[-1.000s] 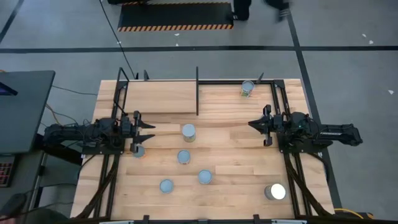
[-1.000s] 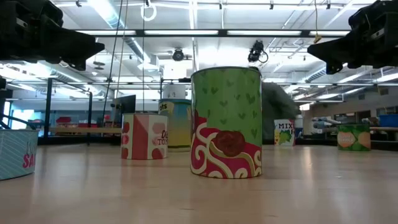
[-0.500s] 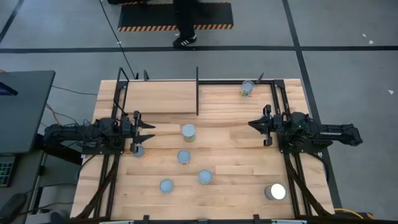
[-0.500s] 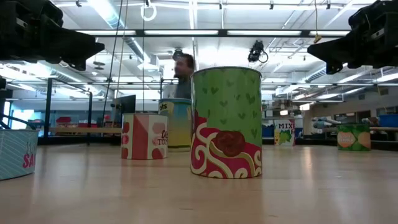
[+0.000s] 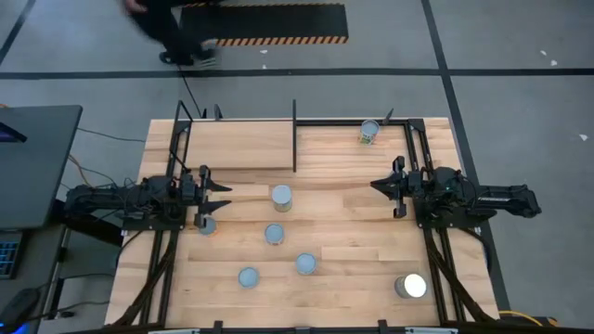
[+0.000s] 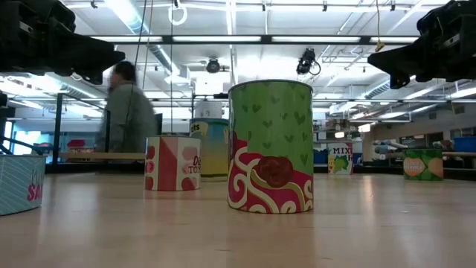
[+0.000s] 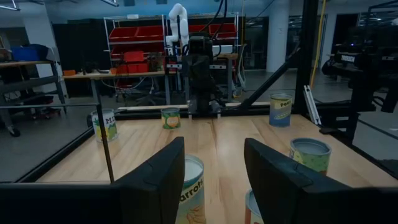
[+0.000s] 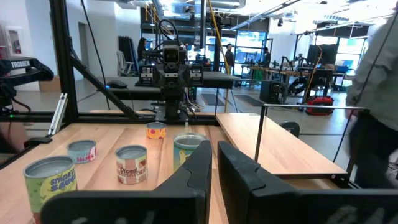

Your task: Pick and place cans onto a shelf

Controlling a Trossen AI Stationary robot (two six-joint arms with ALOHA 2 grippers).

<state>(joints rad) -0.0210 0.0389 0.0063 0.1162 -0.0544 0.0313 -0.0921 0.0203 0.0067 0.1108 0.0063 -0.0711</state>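
The left hand (image 5: 219,199) hovers with fingers spread beside a can (image 5: 206,224) at the tabletop's left edge, seemingly poised for a first pick. The right hand (image 5: 384,188) waits opposite, fingers nearly together. The plank tabletop (image 5: 353,269) fills the frame; the pale shelf (image 5: 237,144) sits bare in its far left corner. The cans (image 5: 275,233) stand upright, scattered mid-table, a brighter wide one (image 5: 409,286) near the front right and one (image 5: 369,132) far back. A person (image 5: 172,28) walks past behind.

One can stands just in front of the shelf (image 8: 272,144) (a person (image 8: 376,93) passing).
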